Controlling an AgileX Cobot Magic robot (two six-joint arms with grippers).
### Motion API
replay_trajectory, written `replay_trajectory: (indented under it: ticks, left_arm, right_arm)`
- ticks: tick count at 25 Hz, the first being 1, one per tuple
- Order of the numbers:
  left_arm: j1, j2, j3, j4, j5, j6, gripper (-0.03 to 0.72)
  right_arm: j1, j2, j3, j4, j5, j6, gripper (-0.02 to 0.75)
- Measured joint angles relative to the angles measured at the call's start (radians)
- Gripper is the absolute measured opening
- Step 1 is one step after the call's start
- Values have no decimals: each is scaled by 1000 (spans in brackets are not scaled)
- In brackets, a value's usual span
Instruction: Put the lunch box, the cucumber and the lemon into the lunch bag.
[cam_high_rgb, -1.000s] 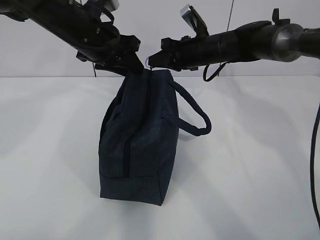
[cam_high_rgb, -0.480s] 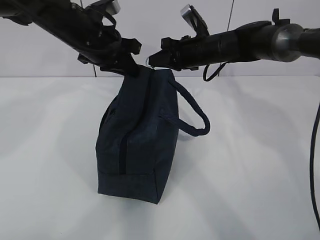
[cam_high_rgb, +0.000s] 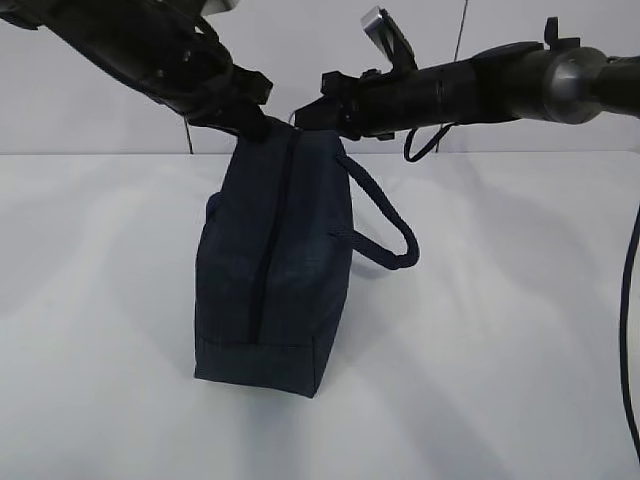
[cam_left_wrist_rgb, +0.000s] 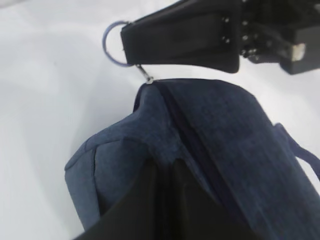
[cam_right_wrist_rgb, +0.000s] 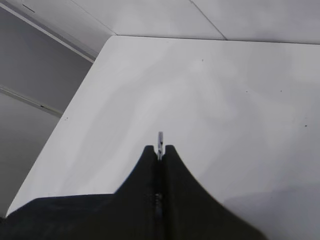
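Note:
The dark navy lunch bag (cam_high_rgb: 275, 270) stands on end on the white table, its zipper seam facing the exterior camera. My left gripper (cam_high_rgb: 250, 125) is shut on a fold of fabric at the bag's top corner (cam_left_wrist_rgb: 167, 167). My right gripper (cam_high_rgb: 305, 115) is shut on the metal ring pull (cam_left_wrist_rgb: 112, 42), which also shows edge-on between its fingertips (cam_right_wrist_rgb: 159, 137). The slider (cam_left_wrist_rgb: 148, 80) sits at the bag's top end. The lunch box, the cucumber and the lemon are out of view.
The bag's loop handle (cam_high_rgb: 385, 230) sticks out to the right. The white table (cam_high_rgb: 500, 350) runs on around the bag, with its far left edge and corner (cam_right_wrist_rgb: 107, 42) showing in the right wrist view. A cable (cam_high_rgb: 628, 300) hangs at the right border.
My left gripper has shut on the bag's top fabric. The bag has shifted slightly left and stands straighter, with its side bulge flattened. The right gripper has kept its hold.

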Motion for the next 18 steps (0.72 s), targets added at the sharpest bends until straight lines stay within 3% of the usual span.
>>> replay_trajectory:
  ticks: [5,11,18]
  left_arm:
    - [0,-20,0,5,3,61,22]
    - [0,-26,0,-69,39,185,22]
    - [0,-65,6,-78,75,225,21]
  right_arm:
    - [2,0,0,24,7,0,8]
    - [2,0,0,34,21,0,8]
    - [2,-2,-2,61,55,2,8]
